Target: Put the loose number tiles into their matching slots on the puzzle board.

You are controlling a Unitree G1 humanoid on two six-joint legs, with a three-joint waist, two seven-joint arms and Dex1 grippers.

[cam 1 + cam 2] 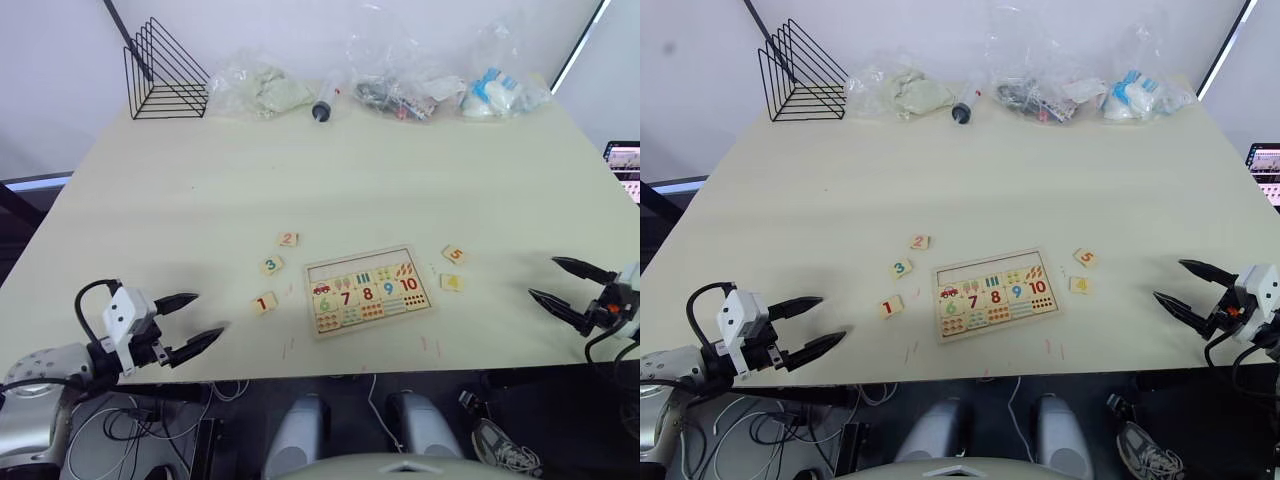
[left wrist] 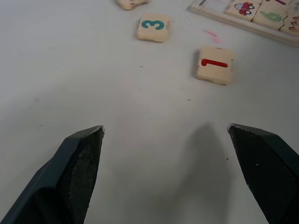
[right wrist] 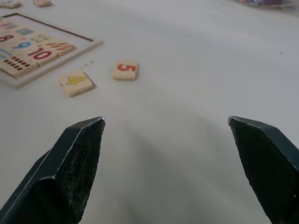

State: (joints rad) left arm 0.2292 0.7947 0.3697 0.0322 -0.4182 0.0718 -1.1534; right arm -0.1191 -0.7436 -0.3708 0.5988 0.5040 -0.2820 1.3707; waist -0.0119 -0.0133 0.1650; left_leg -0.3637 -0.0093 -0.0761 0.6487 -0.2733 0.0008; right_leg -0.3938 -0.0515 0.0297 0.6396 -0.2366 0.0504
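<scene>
Cream table (image 1: 300, 180) holds the puzzle board (image 1: 368, 290), five loose number tiles (image 1: 264, 303) around; both pincers released.

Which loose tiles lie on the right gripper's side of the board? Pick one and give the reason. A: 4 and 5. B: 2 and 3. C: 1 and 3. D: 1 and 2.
A: the 5 tile and the 4 tile lie between the puzzle board and the right gripper.
</scene>
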